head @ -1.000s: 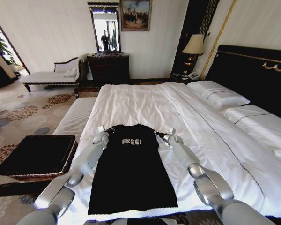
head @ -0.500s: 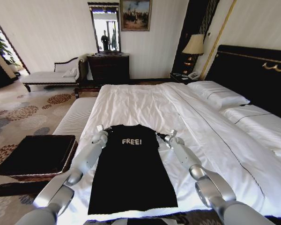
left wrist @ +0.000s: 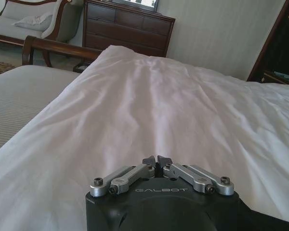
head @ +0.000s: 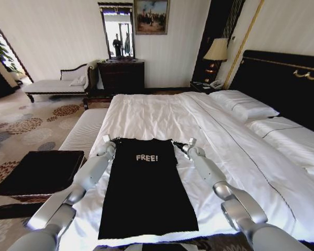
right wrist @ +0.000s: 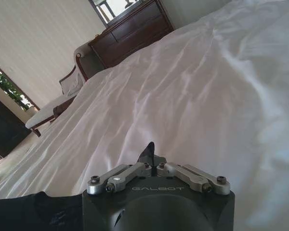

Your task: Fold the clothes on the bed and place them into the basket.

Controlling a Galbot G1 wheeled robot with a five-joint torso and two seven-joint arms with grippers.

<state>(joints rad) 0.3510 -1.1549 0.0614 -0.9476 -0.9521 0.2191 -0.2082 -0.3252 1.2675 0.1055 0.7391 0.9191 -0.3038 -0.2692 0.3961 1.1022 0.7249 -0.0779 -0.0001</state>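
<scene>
The clothes are one black T-shirt [head: 144,188] with white "FREE!" lettering, lying flat and lengthwise on the white bed [head: 162,112]. My left gripper [head: 109,141] is shut on the shirt's left shoulder corner. My right gripper [head: 180,145] is shut on the right shoulder corner, and the top edge runs straight between them. In the left wrist view the left gripper [left wrist: 156,161] pinches a small black bit of cloth. In the right wrist view a black fold sticks out of the right gripper [right wrist: 151,159], with more of the shirt [right wrist: 33,211] beside it. The basket [head: 39,172] stands on the near end of the bench to the bed's left.
A white-cushioned bench [head: 83,130] runs along the bed's left side, with the basket on its near end. Pillows [head: 243,104] and the black headboard [head: 282,83] are at the right. A chaise longue [head: 57,83], a dark dresser [head: 120,76] and a lamp [head: 217,52] line the far wall.
Both grippers have moved a little farther up the bed and apart with the shirt's shoulders. The top edge, rounded before, is now pulled straight.
</scene>
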